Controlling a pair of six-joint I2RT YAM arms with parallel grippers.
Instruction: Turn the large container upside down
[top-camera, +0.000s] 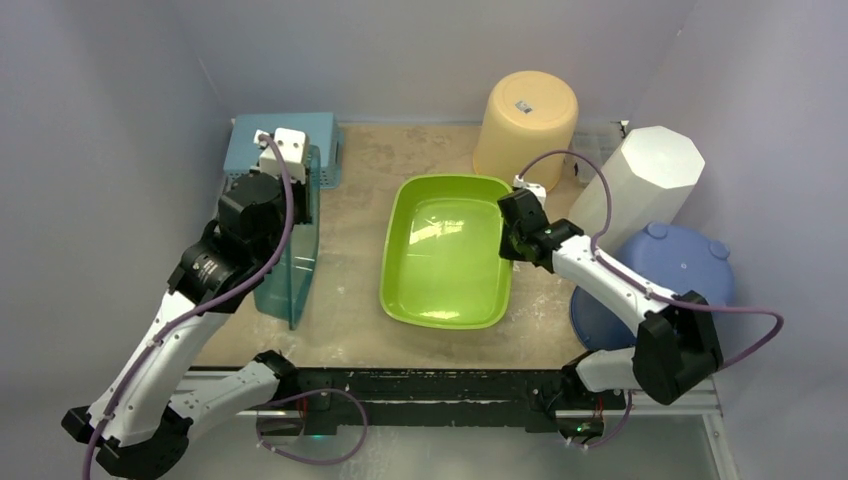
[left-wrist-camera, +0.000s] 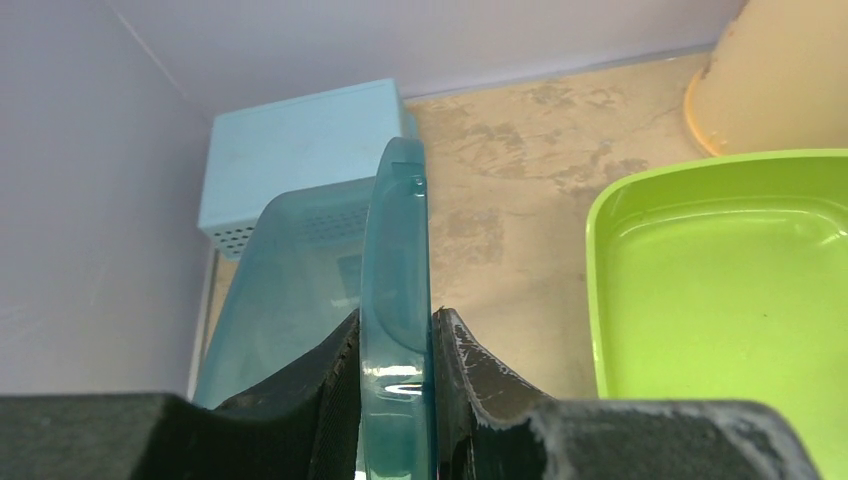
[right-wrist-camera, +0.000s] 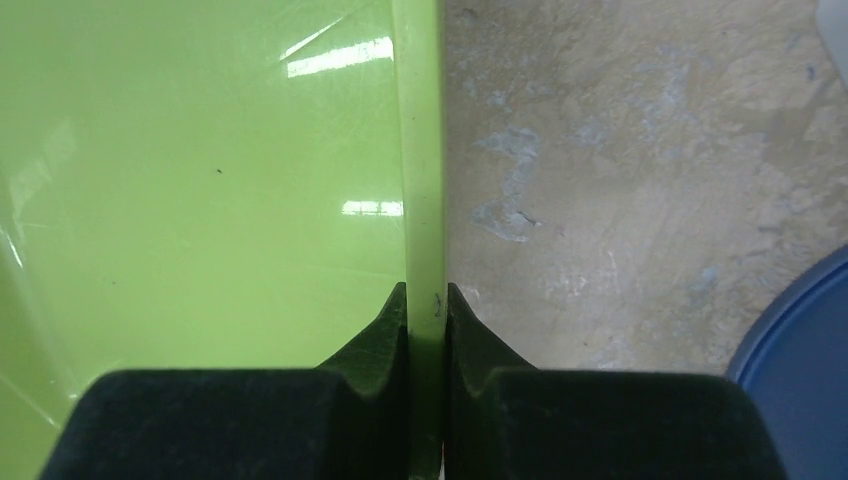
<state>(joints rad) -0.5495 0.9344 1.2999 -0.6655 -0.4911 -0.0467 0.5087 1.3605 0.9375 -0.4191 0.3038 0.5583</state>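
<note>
right gripper (right-wrist-camera: 425, 295) — clamped on the right rim of the green tub (top-camera: 440, 260) | tub is set open side up at mid-surface (top-camera: 355, 200), long axis near-to-far | left gripper (left-wrist-camera: 397, 322) is clenched on the teal bin (left-wrist-camera: 395, 220) — held on edge | left arm is judged nearer

green tub (top-camera: 445, 250): glossy plastic | teal container (left-wrist-camera: 395, 260): translucent plastic | table (top-camera: 355, 200): matt, mottled

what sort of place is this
Likely a lab robot test booth: plain grey walls box in a scuffed beige tabletop, with a shallow green plastic basin and an upturned cream plastic bucket set out as props.
</note>
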